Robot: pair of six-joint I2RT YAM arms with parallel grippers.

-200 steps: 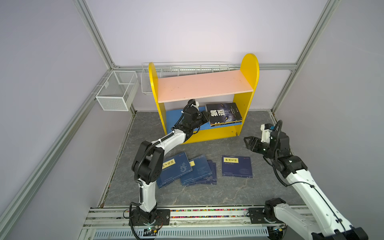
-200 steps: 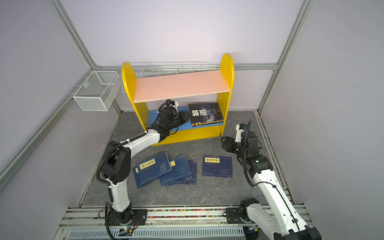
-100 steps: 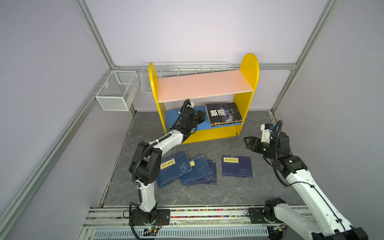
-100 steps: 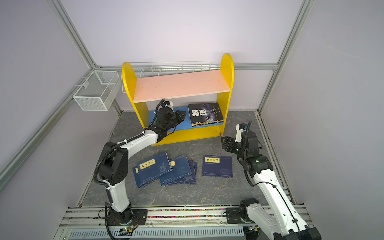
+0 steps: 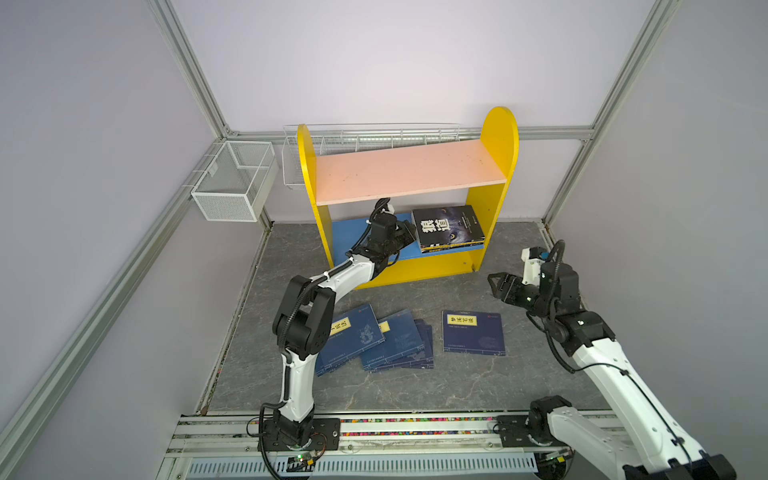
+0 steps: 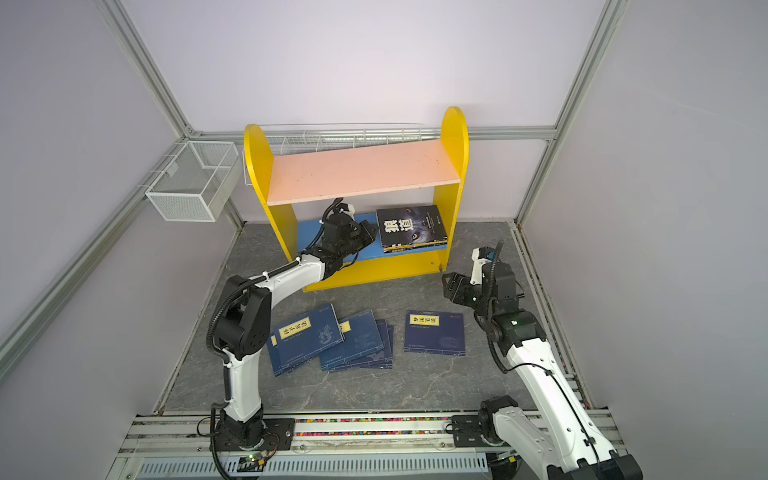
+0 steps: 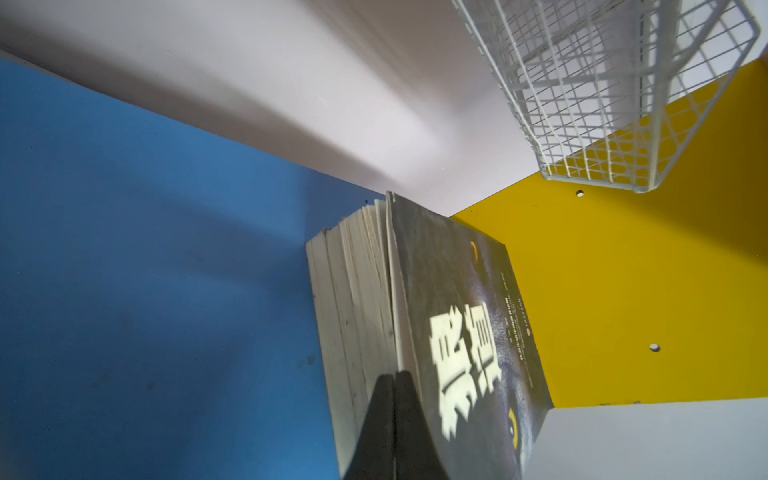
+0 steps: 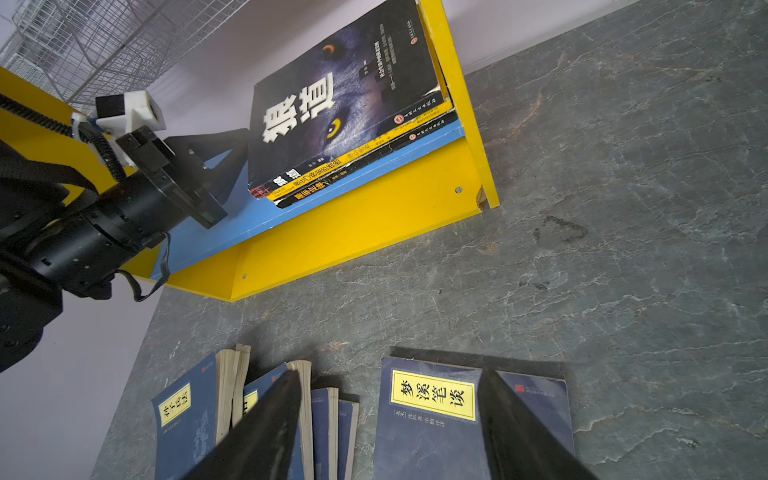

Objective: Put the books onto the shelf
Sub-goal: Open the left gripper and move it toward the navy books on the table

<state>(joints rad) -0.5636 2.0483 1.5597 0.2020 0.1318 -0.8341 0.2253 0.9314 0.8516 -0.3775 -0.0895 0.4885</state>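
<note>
The shelf (image 5: pixel 411 170) stands at the back, and its blue lower board (image 6: pixel 316 232) carries a flat stack of books at its right end. A black book (image 5: pixel 449 228) (image 6: pixel 411 228) (image 8: pixel 345 104) lies on top, with a yellow spine (image 8: pixel 361 153) under it. My left gripper (image 5: pixel 409 232) (image 6: pixel 372 232) (image 7: pixel 395 376) is shut and empty. Its tips are at the page edges (image 7: pixel 357 311) on the stack's left side. Several navy books lie on the floor: a fanned pile (image 5: pixel 374 340) (image 6: pixel 332 340) and a single one (image 5: pixel 473 332) (image 8: pixel 432 415). My right gripper (image 5: pixel 496 286) (image 6: pixel 449 286) (image 8: pixel 388 374) hangs open above the single one.
A white wire basket (image 5: pixel 232 183) hangs on the left frame, and a long one (image 5: pixel 374 137) runs behind the shelf. The pink upper board (image 6: pixel 361 170) is bare. The left arm's elbow (image 5: pixel 307 316) overhangs the fanned pile. Grey stone floor (image 5: pixel 415 386) lies in front.
My left gripper drew back a little to the left, then came back to the stack's edge. The stack and my right arm have not moved.
</note>
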